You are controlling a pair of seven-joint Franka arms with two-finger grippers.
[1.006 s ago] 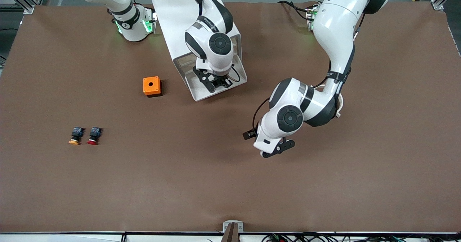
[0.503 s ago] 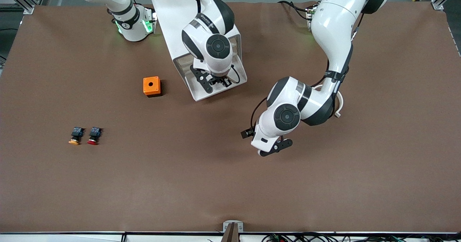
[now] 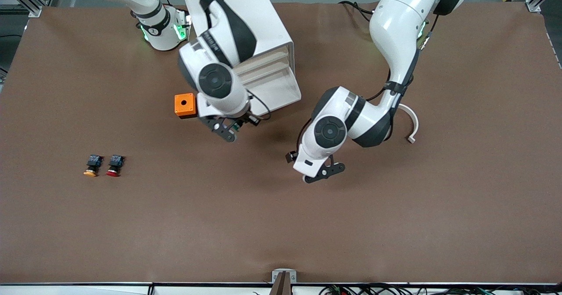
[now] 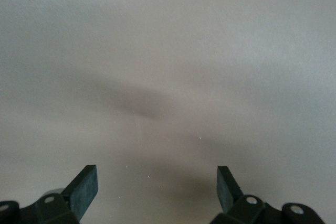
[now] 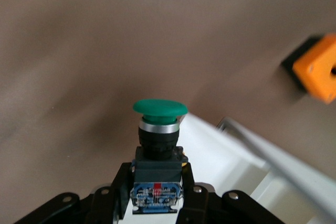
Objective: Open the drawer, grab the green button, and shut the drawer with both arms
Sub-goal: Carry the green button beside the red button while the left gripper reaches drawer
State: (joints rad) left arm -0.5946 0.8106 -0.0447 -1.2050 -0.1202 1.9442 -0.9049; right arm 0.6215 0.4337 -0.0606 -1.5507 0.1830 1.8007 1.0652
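Note:
My right gripper is shut on the green-capped button, gripping its black-and-blue body. It holds the button in the air over the table, beside the cabinet's front corner and the orange box. The white cabinet stands near the robots' bases. Its drawer is pulled out toward the front camera. The drawer's white edge also shows in the right wrist view. My left gripper is open and empty over bare table, nearer to the front camera than the drawer. Its fingers are spread wide.
An orange box with a round hole sits beside the cabinet toward the right arm's end and shows in the right wrist view. A yellow-capped button and a red-capped button lie side by side farther toward that end.
My right gripper has come up out of the drawer with the green button and moved over the table toward the orange box. My left gripper has drifted a little toward the drawer.

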